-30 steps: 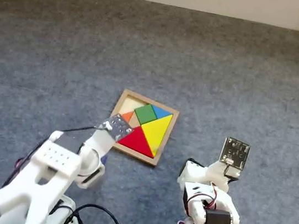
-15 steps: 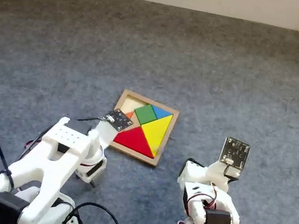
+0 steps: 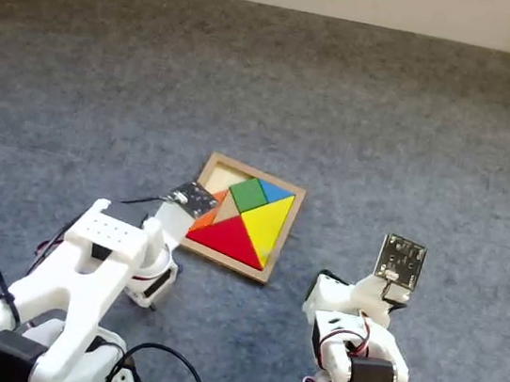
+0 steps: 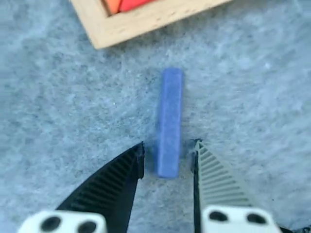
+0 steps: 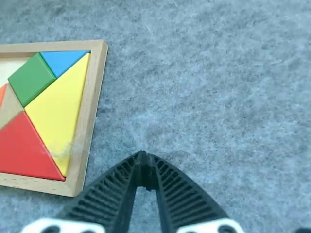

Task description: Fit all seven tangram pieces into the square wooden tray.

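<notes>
Your left arm (image 3: 91, 273), white plastic, stands at about 7 o'clock from the tray. Its left gripper (image 4: 168, 145) is low over the counter (image 3: 108, 85), which is covered in a grey, fuzzy, felt-like fabric. The jaws are open, one black and one pale grey, both ribbed on their inner faces. Between their tips stands a dark blue piece (image 4: 169, 121). It is on edge, so it looks like a narrow, matte, round-cornered bar. Whether either tip touches it you cannot tell. The piece sits on the fabric just outside a corner of the tray, apart from the wood.

The square tray (image 3: 285, 238) lies at mid-counter, turned slightly, with a light, smooth wooden rim. Inside it, flat painted pieces lie flush:
- an orange piece (image 3: 205, 220) at 9 o'clock, partly under the arm's small dark circuit board (image 3: 193, 199)
- a green square (image 3: 248, 194) at 12 o'clock
- a light blue triangle (image 3: 275, 192) at 1 o'clock
- a large yellow triangle (image 3: 268, 221) at 3 o'clock
- a large red triangle (image 3: 229, 238) at 6 o'clock

At the centre and at 11 o'clock are pale, wood-coloured patches. You cannot tell whether they are pieces or bare tray floor.

Your right arm (image 3: 356, 348) stands at about 4 o'clock from the tray. Its right gripper (image 5: 143, 158) is closed and holds nothing. Its black ribbed tips are pressed together over bare fabric, well apart from the tray's rim.
</notes>
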Robot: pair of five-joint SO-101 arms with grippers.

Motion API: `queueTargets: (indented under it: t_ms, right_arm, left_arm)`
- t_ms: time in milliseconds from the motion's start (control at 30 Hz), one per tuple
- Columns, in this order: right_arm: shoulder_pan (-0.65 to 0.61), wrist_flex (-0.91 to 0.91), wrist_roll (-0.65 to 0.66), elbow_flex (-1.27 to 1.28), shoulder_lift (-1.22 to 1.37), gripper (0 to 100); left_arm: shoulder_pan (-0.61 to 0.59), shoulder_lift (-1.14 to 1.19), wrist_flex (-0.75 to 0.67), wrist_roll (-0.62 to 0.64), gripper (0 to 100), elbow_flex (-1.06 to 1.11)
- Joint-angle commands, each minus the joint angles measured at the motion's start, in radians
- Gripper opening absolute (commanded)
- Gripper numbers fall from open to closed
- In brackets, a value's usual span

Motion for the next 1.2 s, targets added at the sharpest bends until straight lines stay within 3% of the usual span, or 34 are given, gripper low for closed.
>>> queueTargets:
  t_ms: [0,667,900,1167]
  right_arm:
    - [0.015,0.010,0.011,0.137,-0.012,0.5]
    - [0.015,0.010,0.011,0.137,-0.012,0.5]
    - [0.015,0.010,0.011,0.137,-0.012,0.5]
    - [0.015,0.010,0.011,0.137,-0.012,0.5]
  left_arm:
    - [-0.053,-0.025,-0.014,0.006,16,-0.022]
    - [-0.203,-0.025,-0.063,0.052,17,-0.050]
    - [-0.205,-0.025,-0.057,0.129,31,-0.074]
    - [-0.202,-0.016,-0.006,0.086,33,-0.211]
